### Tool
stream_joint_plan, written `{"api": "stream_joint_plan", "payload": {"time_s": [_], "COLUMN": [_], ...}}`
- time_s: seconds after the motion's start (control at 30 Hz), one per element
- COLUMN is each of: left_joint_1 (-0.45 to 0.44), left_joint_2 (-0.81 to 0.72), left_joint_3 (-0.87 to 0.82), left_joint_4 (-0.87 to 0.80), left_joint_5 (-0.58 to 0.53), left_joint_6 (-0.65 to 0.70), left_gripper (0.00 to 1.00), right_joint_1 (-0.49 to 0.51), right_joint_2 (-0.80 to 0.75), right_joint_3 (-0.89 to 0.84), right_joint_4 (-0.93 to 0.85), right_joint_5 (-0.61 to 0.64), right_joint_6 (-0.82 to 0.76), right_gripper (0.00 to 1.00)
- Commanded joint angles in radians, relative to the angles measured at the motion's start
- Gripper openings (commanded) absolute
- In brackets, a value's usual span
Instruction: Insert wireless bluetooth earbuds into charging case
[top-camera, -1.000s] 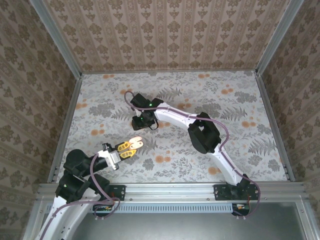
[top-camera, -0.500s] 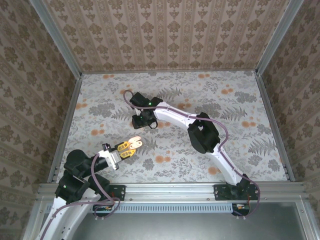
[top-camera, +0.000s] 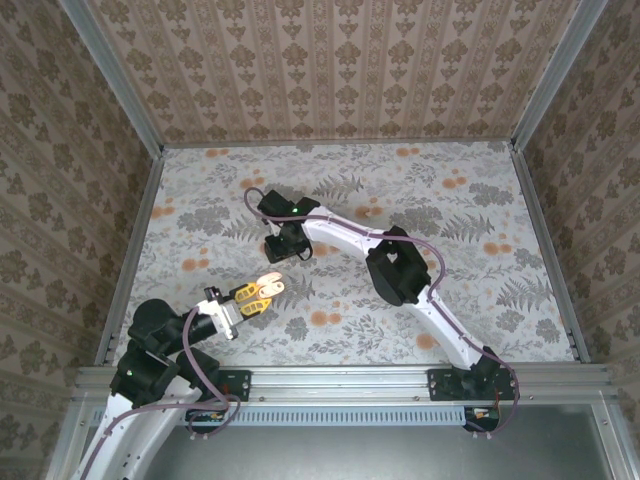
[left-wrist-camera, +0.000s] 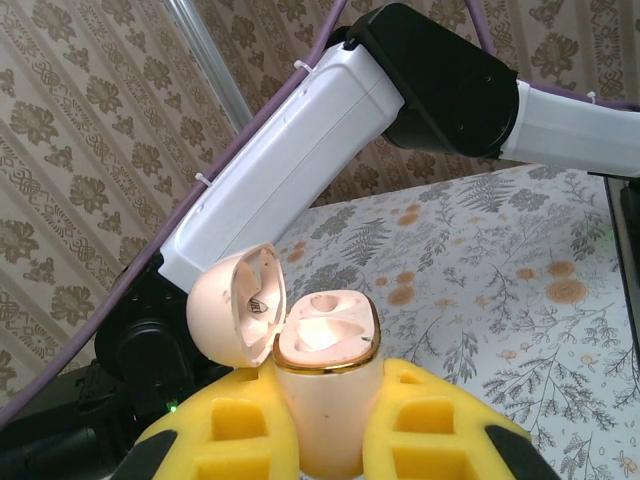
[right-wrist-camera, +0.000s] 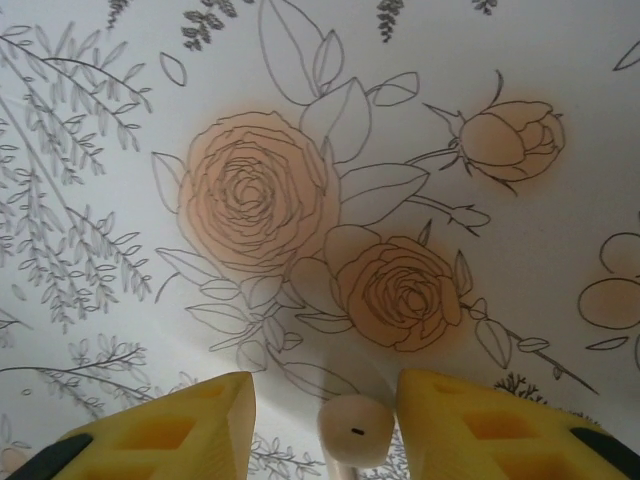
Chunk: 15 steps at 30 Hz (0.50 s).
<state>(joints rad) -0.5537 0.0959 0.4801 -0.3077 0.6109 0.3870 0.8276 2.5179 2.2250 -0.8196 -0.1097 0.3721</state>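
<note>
Right wrist view: the right pincer (right-wrist-camera: 328, 392) stands partly open, its 2 yellow pads (right-wrist-camera: 235, 410) flanking 1 earbud (right-wrist-camera: 355, 430) at 6 o'clock of the frame. The earbud sits nearer the pad at 3 o'clock, almost touching it, with a clear gap on the 9 o'clock side, so nothing is clamped. Beneath it lies the flowered table (right-wrist-camera: 520, 240).

The step in hand looks like picking up this earbud. To do it well, I would shift the pincer a little toward 3 o'clock so the round head sits midway. Then close slowly, since the glossy shell could slip out sideways under a hard squeeze. Lift straight up and keep the stem's direction known, so it can be matched to its socket.

In the left wrist view, the left pincer (left-wrist-camera: 325, 440) is closed on the case (left-wrist-camera: 320, 420) and holds it upright between its pads. The lid (left-wrist-camera: 240, 305) is swung open toward 10 o'clock. The 2 wells (left-wrist-camera: 335, 335) look empty to me.

From the top view, the case (top-camera: 270, 282) waits near the right pincer (top-camera: 285, 245), at about its 6 o'clock.
</note>
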Motion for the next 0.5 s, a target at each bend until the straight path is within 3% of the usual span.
{"api": "stream_joint_plan", "payload": {"time_s": [0.0,0.47], "left_joint_1": [0.008,0.008], "left_joint_2": [-0.009,0.017], "left_joint_3": [0.011,0.024], "left_joint_4": [0.007,0.004], "left_joint_5": [-0.014,-0.058], "left_joint_6": [0.012,-0.028], "left_gripper": [0.0,0.0], "right_joint_1": [0.008,0.041], "right_joint_2": [0.034,0.085], "right_joint_3": [0.035,0.1], "right_joint_4": [-0.059,-0.202], "right_joint_5": [0.01,0.123], "right_joint_6": [-0.021,-0.058], "right_gripper": [0.43,0.36]}}
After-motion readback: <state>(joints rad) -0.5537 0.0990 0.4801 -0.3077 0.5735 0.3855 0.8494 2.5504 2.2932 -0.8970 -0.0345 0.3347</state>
